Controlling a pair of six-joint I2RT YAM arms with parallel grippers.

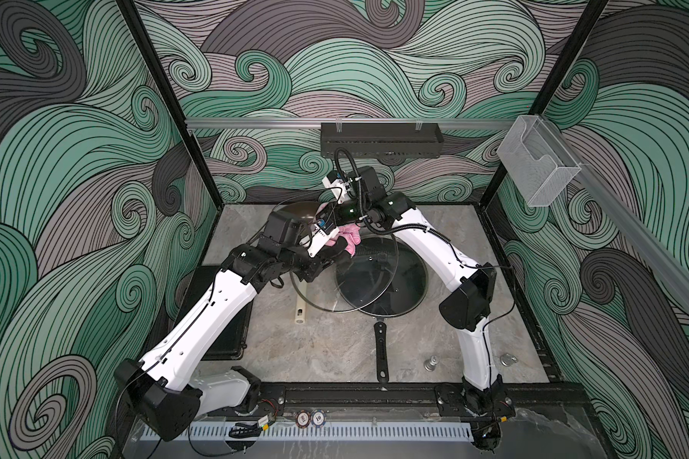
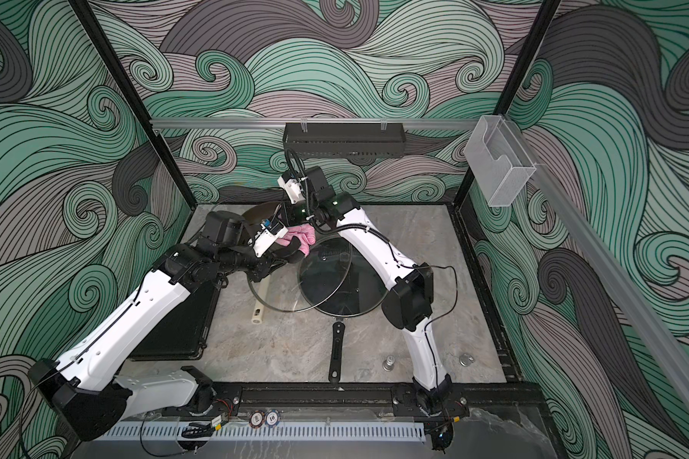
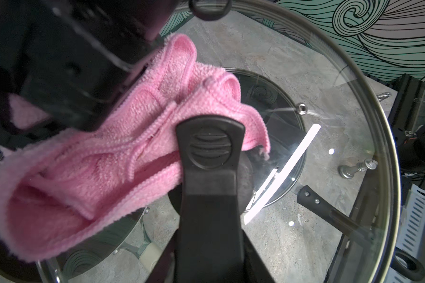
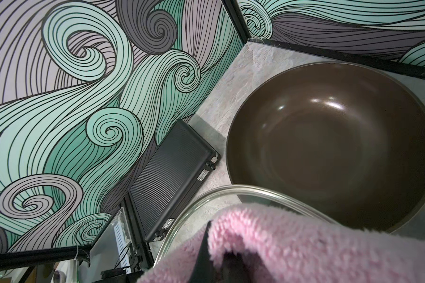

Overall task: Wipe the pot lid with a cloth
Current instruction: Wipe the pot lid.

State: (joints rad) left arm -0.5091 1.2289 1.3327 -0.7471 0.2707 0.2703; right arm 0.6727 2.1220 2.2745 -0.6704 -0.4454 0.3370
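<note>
We have our left gripper point(image 1: 333, 258) clamped on the handle point(image 3: 210, 147) of the glass lid point(image 3: 329, 73), held tilted partly over the frying pan point(image 1: 380, 345). Our right gripper point(image 1: 347, 230), closed tight on the pink cloth point(image 3: 108, 147), presses it beside that handle. Most of the glass seems to lie from there toward the pan.

Both top views look steeply down from high over the near edge of the table point(image 1: 315, 349), sharing almost the whole scene out to the far wall. The left wrist view sits close against the pot lid point(image 3: 341, 80), facing through its glass toward the near right. The right wrist view peers just past the cloth point(image 4: 304, 245) toward the bowl point(image 4: 329, 147) and case point(image 4: 172, 176) at far left.
</note>
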